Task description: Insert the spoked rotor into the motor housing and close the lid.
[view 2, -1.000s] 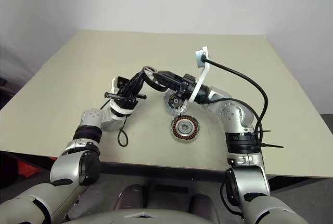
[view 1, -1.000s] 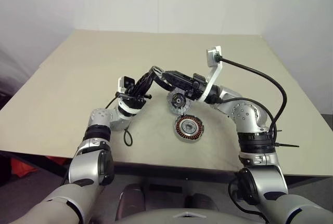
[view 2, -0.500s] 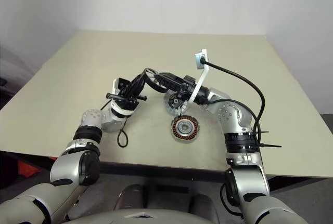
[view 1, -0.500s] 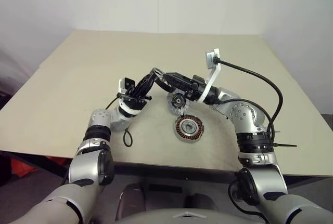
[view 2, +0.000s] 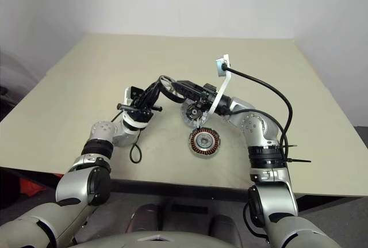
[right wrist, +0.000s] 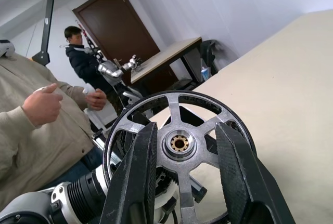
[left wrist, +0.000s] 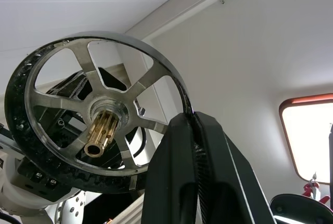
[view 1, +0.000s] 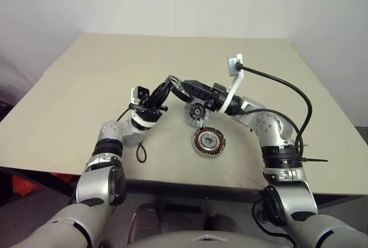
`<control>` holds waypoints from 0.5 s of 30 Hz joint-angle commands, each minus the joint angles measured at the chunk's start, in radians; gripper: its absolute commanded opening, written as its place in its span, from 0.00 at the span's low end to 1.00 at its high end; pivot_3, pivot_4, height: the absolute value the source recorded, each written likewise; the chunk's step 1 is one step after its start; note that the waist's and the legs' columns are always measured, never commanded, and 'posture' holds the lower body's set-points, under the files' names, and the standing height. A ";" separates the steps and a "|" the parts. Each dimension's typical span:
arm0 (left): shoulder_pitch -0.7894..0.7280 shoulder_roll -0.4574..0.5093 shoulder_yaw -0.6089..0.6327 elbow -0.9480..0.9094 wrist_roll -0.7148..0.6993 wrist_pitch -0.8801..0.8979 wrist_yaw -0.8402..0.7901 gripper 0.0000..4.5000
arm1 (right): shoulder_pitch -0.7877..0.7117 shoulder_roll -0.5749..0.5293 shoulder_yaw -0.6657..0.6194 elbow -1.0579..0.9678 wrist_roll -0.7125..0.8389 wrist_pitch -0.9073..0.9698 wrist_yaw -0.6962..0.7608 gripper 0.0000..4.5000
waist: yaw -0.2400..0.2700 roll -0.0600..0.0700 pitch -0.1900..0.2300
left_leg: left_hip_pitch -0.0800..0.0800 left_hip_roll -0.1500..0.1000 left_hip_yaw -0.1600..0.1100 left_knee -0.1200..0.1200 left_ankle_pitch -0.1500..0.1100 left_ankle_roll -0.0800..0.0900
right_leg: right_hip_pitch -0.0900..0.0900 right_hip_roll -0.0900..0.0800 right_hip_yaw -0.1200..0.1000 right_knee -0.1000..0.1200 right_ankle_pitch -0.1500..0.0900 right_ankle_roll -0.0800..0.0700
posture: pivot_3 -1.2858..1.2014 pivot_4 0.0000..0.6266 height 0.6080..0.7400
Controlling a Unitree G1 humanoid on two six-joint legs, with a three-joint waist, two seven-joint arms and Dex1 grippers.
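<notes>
Nearest the robot, the motor housing (view 1: pixel 208 141) lies flat on the table (view 1: pixel 86 75), open side up, copper windings w/ a silvery centre showing. Nothing sits in it yet. Just beyond it, the lid (view 1: pixel 195 111) stands tilted up from the housing's far edge, dark centre facing the camera, so it's not closed.

Above and slightly behind that, both arms meet in mid-air over the table. The spoked rotor (left wrist: pixel 99 117) is up there between them, clear of the table and not over the cup's mouth exactly – approx above the lid. Left gripper (left wrist: pixel 193 130) has its fingers pinched together on the rotor's black rim, seen close in the left wrist view. Right gripper (right wrist: pixel 183 146) has its fingers part-spread, one on each side of the rotor's spoked face; they look to be bracing or taking the rim, but actual contact can't be told for sure.

Farther off, in the right wrist view, a person (right wrist: pixel 36 130) in a beige top stands near, another person (right wrist: pixel 83 65) by a dark door (right wrist: pixel 119 31) at the back.

Progress, as a judgement: early-mid. Rotor is picked up and looks mid-handover or being re-oriented. Left to do: lower it into the housing, seat it, release, then fold the lid down.
</notes>
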 commanded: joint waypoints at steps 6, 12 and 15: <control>-0.046 -0.010 0.009 -0.007 -0.012 -0.019 -0.032 0.00 | 0.008 -0.001 0.008 -0.061 0.017 0.005 0.020 0.43 | 0.000 0.000 0.000 | 0.000 0.000 0.000 0.000 0.000 0.000 | 0.000 0.000 0.000 0.000 0.000 0.000 | 0.52 0.00 1.00; -0.049 -0.009 0.013 0.002 -0.008 -0.031 -0.031 0.00 | 0.015 -0.010 0.016 -0.078 0.008 -0.002 0.029 0.32 | 0.000 0.000 0.000 | 0.000 0.000 0.000 0.000 0.000 0.000 | 0.000 0.000 0.000 0.000 0.000 0.000 | 0.52 0.00 1.00; -0.050 -0.008 0.016 0.006 -0.008 -0.037 -0.029 0.00 | 0.018 -0.013 0.021 -0.084 0.004 -0.005 0.031 0.32 | 0.000 0.000 0.000 | 0.000 0.000 0.000 0.000 0.000 0.000 | 0.000 0.000 0.000 0.000 0.000 0.000 | 0.52 0.00 1.00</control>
